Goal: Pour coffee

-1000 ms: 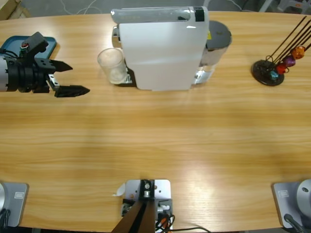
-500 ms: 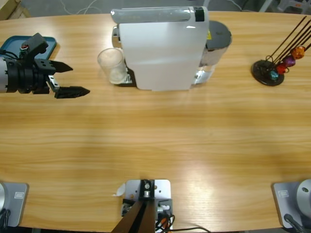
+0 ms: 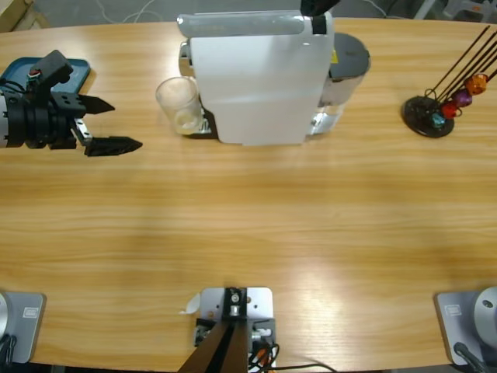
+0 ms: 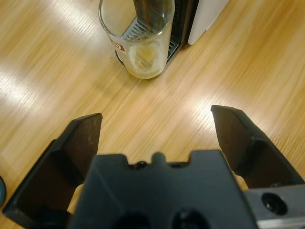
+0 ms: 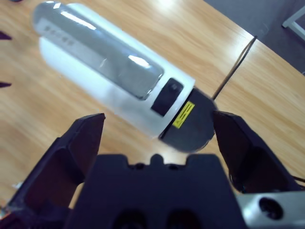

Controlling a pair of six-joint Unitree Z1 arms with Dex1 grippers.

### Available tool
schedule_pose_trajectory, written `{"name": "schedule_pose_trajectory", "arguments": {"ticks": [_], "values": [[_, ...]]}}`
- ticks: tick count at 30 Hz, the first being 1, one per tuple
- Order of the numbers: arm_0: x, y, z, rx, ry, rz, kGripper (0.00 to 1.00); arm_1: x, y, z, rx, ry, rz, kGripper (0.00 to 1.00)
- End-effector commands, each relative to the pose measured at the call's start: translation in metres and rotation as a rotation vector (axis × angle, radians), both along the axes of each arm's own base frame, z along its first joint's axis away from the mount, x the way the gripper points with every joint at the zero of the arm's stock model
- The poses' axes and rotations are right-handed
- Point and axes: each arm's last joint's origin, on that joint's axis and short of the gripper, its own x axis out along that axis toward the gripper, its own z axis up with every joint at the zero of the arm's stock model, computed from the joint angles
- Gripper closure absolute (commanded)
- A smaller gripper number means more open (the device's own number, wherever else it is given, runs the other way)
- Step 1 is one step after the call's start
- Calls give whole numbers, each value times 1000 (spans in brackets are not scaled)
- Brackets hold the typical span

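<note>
A clear glass tumbler [image 3: 178,105] stands on the drip grate at the left end of the white coffee machine [image 3: 260,78]. No coffee lies in the bottom of the tumbler [image 4: 141,36]. My left gripper [image 3: 109,124] hovers open to the left of the glass, well apart from it and pointing at it, with nothing between its fingers [image 4: 157,117]. My right gripper [image 5: 157,117] is open high above the machine [image 5: 114,86], looking down on its silver top. Only a black bit of it shows at the high view's top edge.
A black capsule stand [image 3: 431,113] with thin rods and coloured capsules sits at the table's right end. A blue tray [image 3: 23,71] lies behind the left arm at the far left. The wide front half of the wooden table [image 3: 272,233] is bare wood.
The left gripper has hardly moved. A black part of the right gripper has come into the high view's top edge above the machine.
</note>
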Motion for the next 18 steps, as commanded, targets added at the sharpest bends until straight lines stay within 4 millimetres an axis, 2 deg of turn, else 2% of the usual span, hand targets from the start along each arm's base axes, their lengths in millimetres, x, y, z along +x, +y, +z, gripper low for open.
{"name": "schedule_pose_trajectory", "arguments": {"ticks": [1, 5, 9, 13, 16, 18], "values": [[-5, 3, 1, -11, -28, -19, 0, -76, -27, 6, 7, 51, 61, 0], [2, -5, -6, -21, -2, -46, 0, -109, -43, -4, 35, 93, 51, 0], [7, -10, -11, -36, 24, -85, 0, -130, -55, -20, 45, 160, 66, 0], [4, -9, -4, -40, -30, -129, 0, -134, -58, -30, 38, 183, 71, 0], [3, -6, 0, -39, -47, -118, 0, -138, -59, -61, 26, 238, 94, 0], [2, -6, 1, -45, -54, -126, 0, -143, -66, -74, 42, 247, 106, 0]]}}
